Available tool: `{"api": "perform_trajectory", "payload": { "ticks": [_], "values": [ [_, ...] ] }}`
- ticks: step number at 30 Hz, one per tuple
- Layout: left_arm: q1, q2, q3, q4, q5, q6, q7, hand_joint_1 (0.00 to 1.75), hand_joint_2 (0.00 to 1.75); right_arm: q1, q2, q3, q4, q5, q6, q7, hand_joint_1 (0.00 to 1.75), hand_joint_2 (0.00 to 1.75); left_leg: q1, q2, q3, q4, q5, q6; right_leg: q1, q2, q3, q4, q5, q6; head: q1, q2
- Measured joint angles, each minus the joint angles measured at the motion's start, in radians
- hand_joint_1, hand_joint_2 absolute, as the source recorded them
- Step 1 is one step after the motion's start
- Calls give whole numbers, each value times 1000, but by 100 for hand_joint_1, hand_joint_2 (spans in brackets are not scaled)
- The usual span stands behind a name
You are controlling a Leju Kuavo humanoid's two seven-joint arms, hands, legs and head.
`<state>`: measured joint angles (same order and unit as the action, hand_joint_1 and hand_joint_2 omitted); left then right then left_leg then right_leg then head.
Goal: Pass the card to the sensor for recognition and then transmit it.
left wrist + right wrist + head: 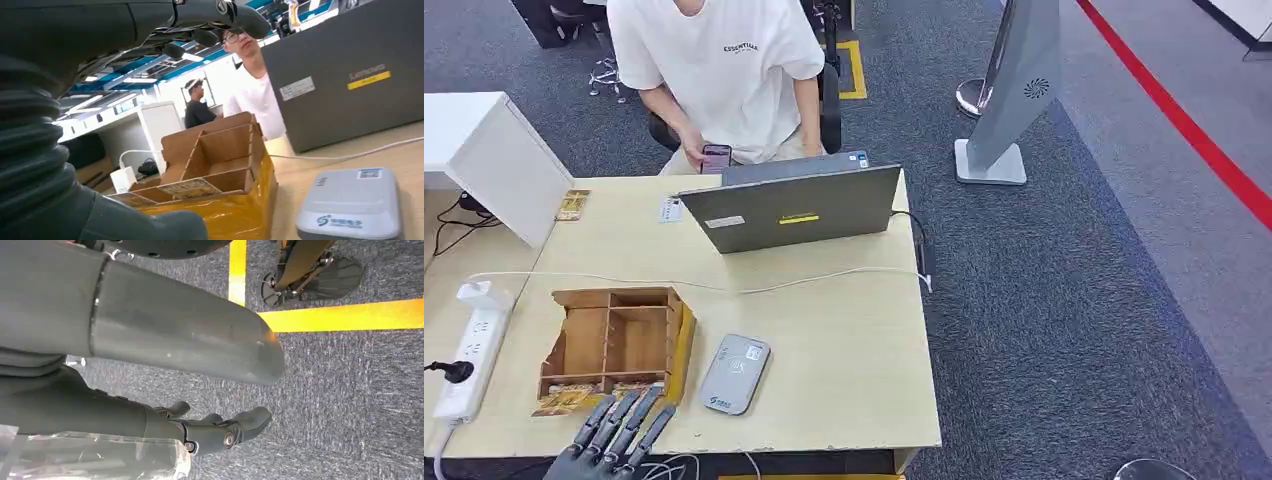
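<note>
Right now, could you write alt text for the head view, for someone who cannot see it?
A robot's dark left hand, fingers spread, reaches over a pale wooden table toward gold-patterned cards at the near end of a brown wooden organiser box; a grey flat card sensor lies beside it, behind them a grey laptop and seated person.

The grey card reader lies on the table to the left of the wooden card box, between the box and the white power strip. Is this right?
Not quite. In the head view the grey card reader lies to the right of the wooden card box, toward the open side of the table. The white power strip is on the box's other side, so the reader is not between them.
</note>
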<state>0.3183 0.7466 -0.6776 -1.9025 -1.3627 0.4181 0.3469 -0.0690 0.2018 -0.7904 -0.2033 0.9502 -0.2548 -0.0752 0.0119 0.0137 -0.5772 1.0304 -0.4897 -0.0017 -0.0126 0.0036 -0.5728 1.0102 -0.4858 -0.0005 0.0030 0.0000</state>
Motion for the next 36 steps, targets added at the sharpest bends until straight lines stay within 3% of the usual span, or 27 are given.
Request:
{"api": "perform_trajectory", "payload": {
  "ticks": [5,10,17,30,36],
  "values": [
    [13,-41,112,61,12,24,-60,0,175,0,0,0,0,16,0,2,0,0,0,0,0,0,0,0,0,0,0,0,0,0,0,0],
    [21,-69,174,92,13,30,-70,0,175,0,0,0,0,17,0,2,0,0,0,0,0,0,0,0,0,0,0,0,0,0,0,0],
    [29,-112,225,122,7,32,-96,0,175,0,0,0,0,26,0,2,0,0,0,0,0,0,0,0,0,0,0,0,0,0,0,0],
    [-13,-243,299,241,-42,65,-203,0,175,-1,0,0,0,48,4,2,0,0,0,0,0,0,0,0,0,0,0,0,0,0,0,0],
    [-37,-290,323,292,-60,83,-217,0,175,-1,0,0,0,58,5,2,0,0,0,0,0,0,0,0,0,0,0,0,0,0,0,0]
  ]
}}
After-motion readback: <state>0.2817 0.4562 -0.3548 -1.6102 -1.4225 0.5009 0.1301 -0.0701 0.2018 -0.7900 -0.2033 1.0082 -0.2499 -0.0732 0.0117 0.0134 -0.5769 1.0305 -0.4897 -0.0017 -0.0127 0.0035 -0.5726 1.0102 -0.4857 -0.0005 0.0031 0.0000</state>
